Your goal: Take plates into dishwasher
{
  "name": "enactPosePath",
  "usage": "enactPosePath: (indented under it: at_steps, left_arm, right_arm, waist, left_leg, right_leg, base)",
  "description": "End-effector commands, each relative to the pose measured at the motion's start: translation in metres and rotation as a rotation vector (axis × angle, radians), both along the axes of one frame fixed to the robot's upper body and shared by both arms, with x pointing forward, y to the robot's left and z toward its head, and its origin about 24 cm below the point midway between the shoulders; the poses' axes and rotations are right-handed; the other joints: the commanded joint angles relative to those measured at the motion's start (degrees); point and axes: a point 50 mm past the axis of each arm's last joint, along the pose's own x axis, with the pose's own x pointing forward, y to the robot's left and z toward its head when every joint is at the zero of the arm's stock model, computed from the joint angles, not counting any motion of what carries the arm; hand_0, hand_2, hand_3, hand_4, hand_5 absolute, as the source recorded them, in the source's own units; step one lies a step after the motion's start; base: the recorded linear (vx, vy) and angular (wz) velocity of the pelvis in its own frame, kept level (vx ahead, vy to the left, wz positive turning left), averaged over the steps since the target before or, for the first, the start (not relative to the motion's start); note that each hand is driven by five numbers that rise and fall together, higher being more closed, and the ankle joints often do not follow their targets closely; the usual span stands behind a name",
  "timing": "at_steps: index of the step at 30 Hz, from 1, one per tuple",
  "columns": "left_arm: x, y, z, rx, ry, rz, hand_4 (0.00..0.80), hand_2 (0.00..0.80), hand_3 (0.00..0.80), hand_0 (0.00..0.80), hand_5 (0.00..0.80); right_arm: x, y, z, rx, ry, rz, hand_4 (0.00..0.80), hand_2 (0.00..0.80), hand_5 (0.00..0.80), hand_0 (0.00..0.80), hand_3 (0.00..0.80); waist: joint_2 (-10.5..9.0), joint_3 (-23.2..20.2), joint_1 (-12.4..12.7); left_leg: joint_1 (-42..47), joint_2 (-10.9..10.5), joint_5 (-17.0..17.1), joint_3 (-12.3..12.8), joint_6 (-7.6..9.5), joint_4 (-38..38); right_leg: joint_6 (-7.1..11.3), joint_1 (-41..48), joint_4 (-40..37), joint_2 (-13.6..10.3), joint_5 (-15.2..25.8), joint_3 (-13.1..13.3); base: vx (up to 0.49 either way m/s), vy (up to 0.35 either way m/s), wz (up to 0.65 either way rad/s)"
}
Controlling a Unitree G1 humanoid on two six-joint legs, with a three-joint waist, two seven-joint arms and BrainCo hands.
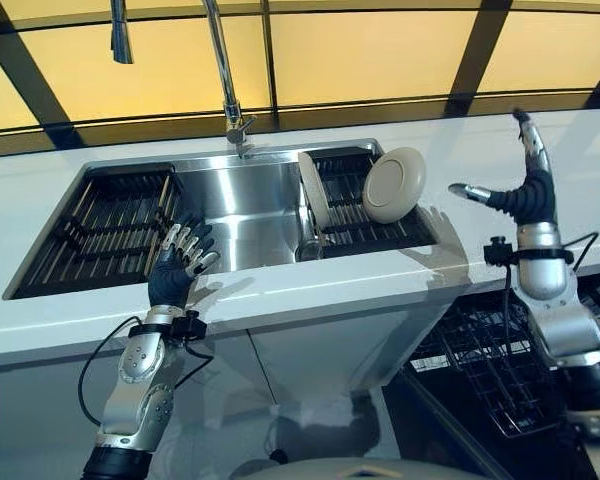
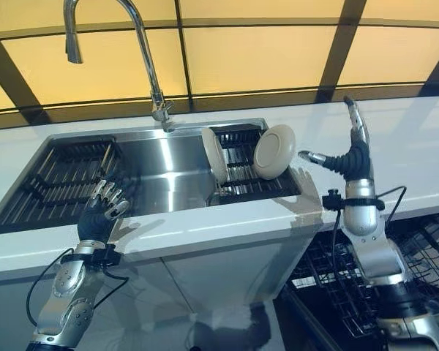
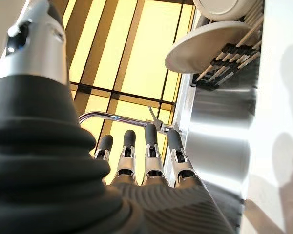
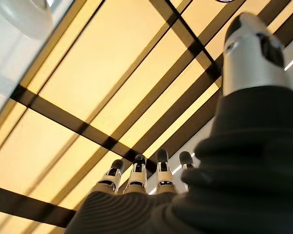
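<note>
2 plates (image 1: 393,184) stand in the sink rack (image 1: 365,222) (right side); each robot hand, left (image 1: 180,262) and right (image 1: 520,190), is spread, empty.

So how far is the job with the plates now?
Nothing looks done: both round cream plates stand in the black sink rack. Neither open hand, left hand nor right hand, holds anything. The dark wire dishwasher basket shows no plates; both remain.
</note>
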Motion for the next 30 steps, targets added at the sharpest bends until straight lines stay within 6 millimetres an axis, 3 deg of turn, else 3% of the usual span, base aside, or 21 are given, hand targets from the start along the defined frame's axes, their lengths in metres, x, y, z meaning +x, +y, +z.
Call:
enactPosePath:
  at_steps: [1,4,14,20,25,30]
  left_arm:
    - [0.009,0.000,0.021,0.094,-0.081,-0.067,0.000,0.000,0.000,0.000,0.000]
    - [0.007,0.002,0.018,0.098,-0.068,-0.082,0.000,0.000,0.000,0.000,0.000]
    - [0.004,-0.003,0.016,0.092,-0.055,-0.175,0.000,0.000,0.000,0.000,0.000]
    - [0.007,-0.005,0.017,0.094,-0.067,-0.217,0.000,0.000,0.000,0.000,0.000]
    - [0.013,-0.006,0.026,0.097,-0.121,-0.244,0.000,0.000,0.000,0.000,0.000]
    - [0.013,-0.009,0.030,0.096,-0.141,-0.258,0.000,0.000,0.000,0.000,0.000]
  right_arm:
    - [0.013,0.007,0.044,-0.193,-0.129,-0.023,0.000,0.000,0.000,0.000,0.000]
    - [0.012,0.010,0.057,-0.386,-0.150,-0.059,0.000,0.000,0.000,0.000,0.000]
    - [0.037,-0.006,0.117,-1.015,-0.114,-0.311,0.000,0.000,0.000,0.000,0.000]
    - [0.048,-0.008,0.140,-1.335,-0.071,-0.465,0.000,0.000,0.000,0.000,0.000]
    - [0.053,-0.005,0.163,-1.447,-0.085,-0.577,0.000,0.000,0.000,0.000,0.000]
    - [0.056,-0.003,0.172,-1.466,-0.074,-0.620,0.000,0.000,0.000,0.000,0.000]
  waist:
    - [-1.69,-1.44,2.05]
    - [-1.86,-1.55,2.67]
    - [-3.68,-0.48,5.87]
    - [-4.56,1.65,7.84]
    - [-5.18,4.58,8.86]
    - [-5.57,5.80,9.45]
  left_leg:
    - [1.22,-3.57,-4.36,0.12,5.16,0.09]
    - [0.79,-3.61,-4.02,-0.63,5.10,0.09]
    - [-1.23,-3.96,-2.52,-3.90,4.53,0.09]
    - [-3.79,-4.06,-1.36,-5.81,4.52,0.09]
    - [-6.89,-4.14,-0.53,-7.41,4.45,0.09]
    - [-8.02,-4.15,-0.19,-8.36,4.25,0.09]
  right_leg:
    - [-1.15,-0.38,0.50,1.96,-0.24,-2.83]
    - [-1.16,-0.50,0.50,1.93,-0.31,-3.41]
    - [-1.15,-1.03,0.50,1.88,-0.74,-5.94]
    - [-1.35,-2.62,0.50,1.91,-0.52,-7.41]
    - [-1.71,-4.90,0.50,2.14,-0.45,-8.22]
    - [-2.03,-5.61,0.50,2.28,-0.65,-9.01]
  base:
    - [0.085,0.005,0.19]
    - [0.094,0.008,0.17]
    - [0.059,0.016,0.17]
    - [-0.014,-0.007,0.17]
    - [-0.106,-0.040,0.24]
    - [-0.020,-0.022,0.10]
